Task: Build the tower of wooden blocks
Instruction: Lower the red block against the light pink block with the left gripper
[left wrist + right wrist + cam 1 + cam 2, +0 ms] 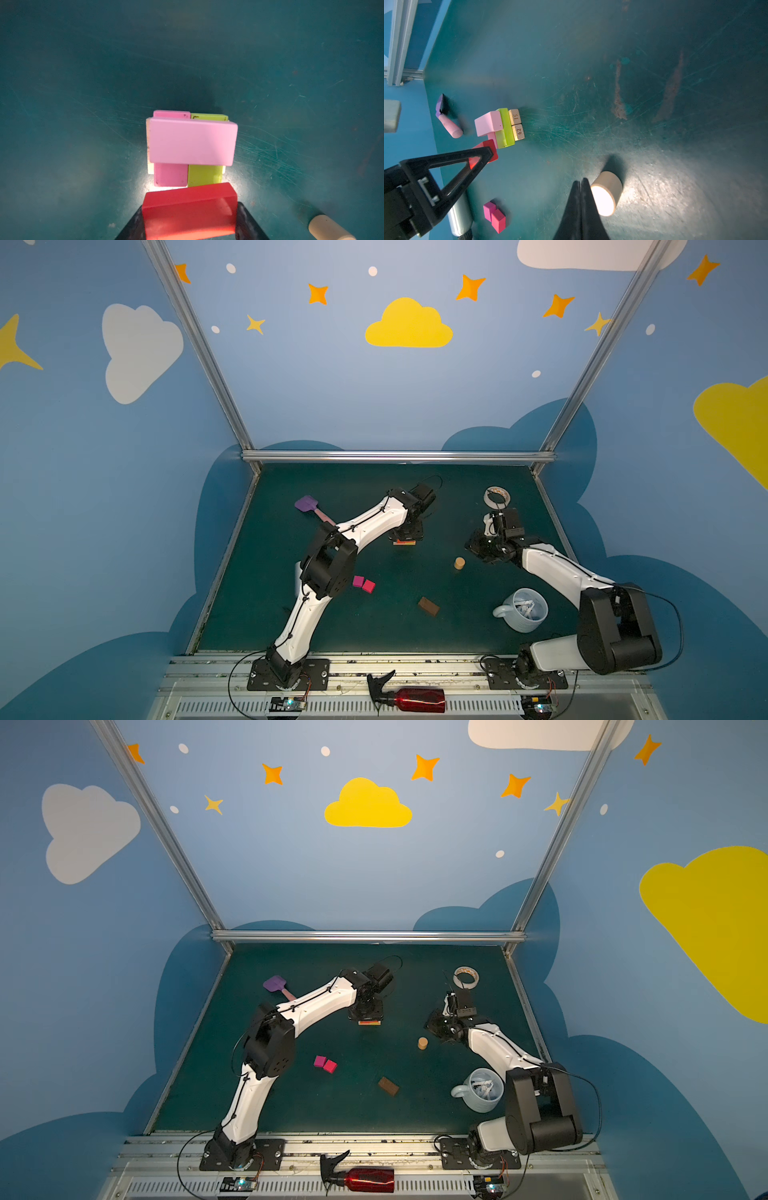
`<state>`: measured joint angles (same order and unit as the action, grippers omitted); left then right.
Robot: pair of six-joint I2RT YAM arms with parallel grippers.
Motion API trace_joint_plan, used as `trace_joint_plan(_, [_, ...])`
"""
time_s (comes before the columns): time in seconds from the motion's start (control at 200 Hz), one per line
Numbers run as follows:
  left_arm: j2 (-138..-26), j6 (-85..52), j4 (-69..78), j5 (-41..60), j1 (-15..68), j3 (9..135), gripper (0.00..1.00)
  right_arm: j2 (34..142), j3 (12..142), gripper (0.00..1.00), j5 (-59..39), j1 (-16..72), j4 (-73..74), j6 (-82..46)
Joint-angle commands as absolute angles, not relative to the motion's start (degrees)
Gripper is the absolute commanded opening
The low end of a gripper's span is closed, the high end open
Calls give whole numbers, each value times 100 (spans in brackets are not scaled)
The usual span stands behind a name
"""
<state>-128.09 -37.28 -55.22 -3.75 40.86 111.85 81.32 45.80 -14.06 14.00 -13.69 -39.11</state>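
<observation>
Tower (192,143) of smooth painted wood; my left gripper (190,219) pinches a red bar (187,204), right gripper (580,182) pressed together (beside a tan cylinder (607,193)); scratched teal mat (83,72).

In both top views the left arm (374,520) hides most of the tower (404,543). The cylinder (330,228) runs off the edge.

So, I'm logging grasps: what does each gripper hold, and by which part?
Left gripper clamps the red block by its two short ends. Right gripper is shut, holding nothing.
</observation>
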Motion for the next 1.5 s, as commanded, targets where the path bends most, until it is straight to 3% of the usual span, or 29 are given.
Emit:
trace_joint_plan(0.0, [-12936,-3692,-5556,-426,4055,11324,49,8205,4758,0,-1336,1422,-1464,-3838])
trace_joint_plan(1.212, [-13296,-3778,-5748,-510,3998,11645,51,8315,4746,0,-1354,1435,-1417,-3859])
trace_joint_plan(1.497, [-13307,-3823,-5752,-536,3990,11670,56,8315,4749,0,-1354,1446,-1413,-3859])
